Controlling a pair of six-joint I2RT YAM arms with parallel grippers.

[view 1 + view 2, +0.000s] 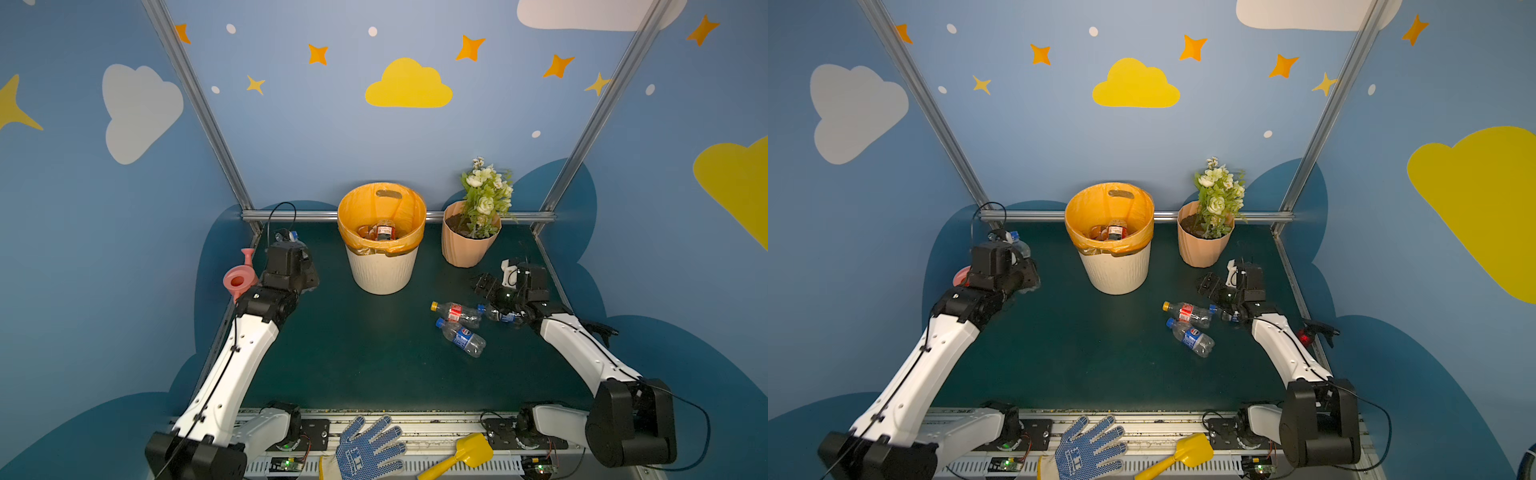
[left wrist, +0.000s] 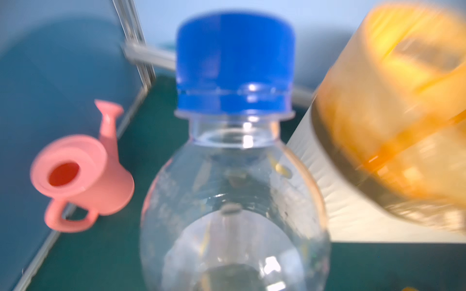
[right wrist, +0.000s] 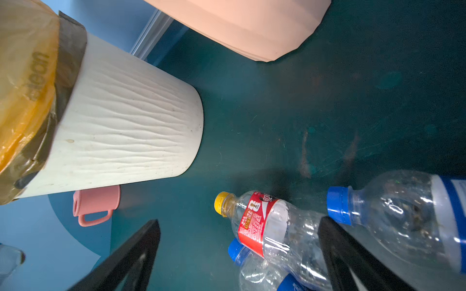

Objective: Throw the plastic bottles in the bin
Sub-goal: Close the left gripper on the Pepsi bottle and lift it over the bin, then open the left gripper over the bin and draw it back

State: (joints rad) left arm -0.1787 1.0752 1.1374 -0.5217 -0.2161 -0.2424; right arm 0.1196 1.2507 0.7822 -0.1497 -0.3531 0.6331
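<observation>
In both top views the bin [image 1: 382, 270], a round cream bucket with a rippled wall and an orange bag folded over its rim, stands at the back middle of the dark green tabletop [image 1: 353, 365]. A red-labelled bottle [image 1: 384, 231] lies inside it. To its right is a peach ribbed flowerpot [image 1: 467, 245] with white flowers. At the left edge is a pink watering can [image 1: 237, 279]. The left end effector [image 1: 1013, 253] is mostly hidden behind its own wrist, with a clear bottle [image 1: 1018, 245] poking out beyond it, left of the bin. The right end effector [image 1: 496, 277] has its jaws spread and grips nothing. Just in front of it three bottles lie on their sides, close together: a yellow-capped bottle [image 1: 455, 312] with a red label, a blue-labelled bottle [image 1: 462, 337] and a third bottle [image 1: 500, 316] partly under the arm. A dotted blue glove [image 1: 368, 449] and a yellow scoop [image 1: 465, 455] rest on the front rail.

The left wrist view alone shows the grip's result. The clear bottle fills the frame, with a smooth domed shoulder and a ribbed blue cap, clamped by the left end effector. The fingers themselves are out of sight. The bin beside it is blurred.

The right wrist view shows crumpled, glossy plastic on the lying bottles. Two black fingers [image 3: 131, 254] stand wide apart above them.
</observation>
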